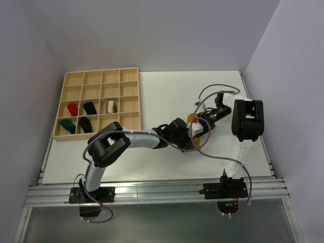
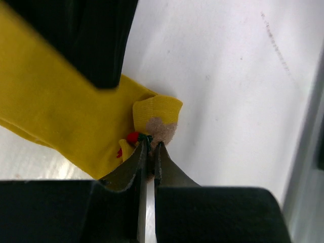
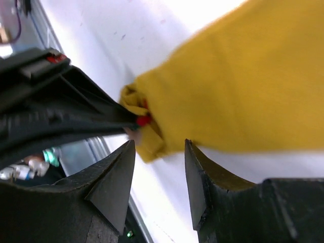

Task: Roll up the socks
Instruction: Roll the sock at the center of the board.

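One yellow sock [image 2: 66, 116] between left jaws

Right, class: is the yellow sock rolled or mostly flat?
Mostly flat: the yellow sock lies spread out, only its end curled where the left gripper pinches it.

Left arm [image 1: 136, 137] and right arm [image 1: 247, 119] meet at a yellow sock [image 1: 191, 119]; a wooden tray [image 1: 101, 71] holds 5 socks [image 1: 73, 109].

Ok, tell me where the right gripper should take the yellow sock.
Probably the flat edge just behind the folded toe, from the side opposite the left gripper, which pinches that curled tip; the sock lies flat there.
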Robot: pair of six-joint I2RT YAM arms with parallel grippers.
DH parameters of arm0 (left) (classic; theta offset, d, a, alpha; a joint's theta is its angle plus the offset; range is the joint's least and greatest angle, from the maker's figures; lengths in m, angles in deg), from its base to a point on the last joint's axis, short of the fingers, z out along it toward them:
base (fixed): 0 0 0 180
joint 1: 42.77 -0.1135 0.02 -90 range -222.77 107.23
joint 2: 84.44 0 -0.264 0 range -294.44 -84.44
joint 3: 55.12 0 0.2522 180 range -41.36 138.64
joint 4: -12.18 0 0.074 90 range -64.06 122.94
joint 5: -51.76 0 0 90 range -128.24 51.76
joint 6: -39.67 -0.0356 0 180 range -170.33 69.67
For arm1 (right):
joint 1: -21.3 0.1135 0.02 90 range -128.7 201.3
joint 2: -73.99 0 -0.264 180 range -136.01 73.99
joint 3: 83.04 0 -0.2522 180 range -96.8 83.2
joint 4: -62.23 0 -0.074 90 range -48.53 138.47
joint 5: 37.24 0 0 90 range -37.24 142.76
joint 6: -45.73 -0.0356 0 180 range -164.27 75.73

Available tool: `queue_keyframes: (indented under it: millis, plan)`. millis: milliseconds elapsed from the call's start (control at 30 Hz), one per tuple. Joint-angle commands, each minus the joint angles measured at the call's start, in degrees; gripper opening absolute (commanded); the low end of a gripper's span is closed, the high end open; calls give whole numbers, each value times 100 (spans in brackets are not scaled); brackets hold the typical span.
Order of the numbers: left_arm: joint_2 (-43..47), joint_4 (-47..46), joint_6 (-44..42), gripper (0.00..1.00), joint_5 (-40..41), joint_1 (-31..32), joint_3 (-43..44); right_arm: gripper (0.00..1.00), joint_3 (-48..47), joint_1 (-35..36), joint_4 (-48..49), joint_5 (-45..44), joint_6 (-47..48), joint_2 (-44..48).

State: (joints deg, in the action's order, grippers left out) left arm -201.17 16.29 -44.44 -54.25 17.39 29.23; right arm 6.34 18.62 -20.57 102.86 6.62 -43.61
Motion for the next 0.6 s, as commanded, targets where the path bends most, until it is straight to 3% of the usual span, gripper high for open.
queue_keyframes:
  millis: [0,200,300,433,567]
  plan:
    - [-105,1141,1158,0,-1026,-276,-62,51,-163,-215,373,192,-282,281]
    - [-315,1536,2178,0,-1580,-619,-1,51,83,-506,741,0,-317,606]
    - [-526,1650,3127,0,-1956,-874,-62,51,312,-462,970,-246,-256,835]
    - [-632,1406,4241,0,-2535,-1076,-413,50,531,-383,1208,-335,-203,1160]
    - [-754,1202,4798,0,-3091,-1366,-546,49,856,-137,1348,-440,25,1643]
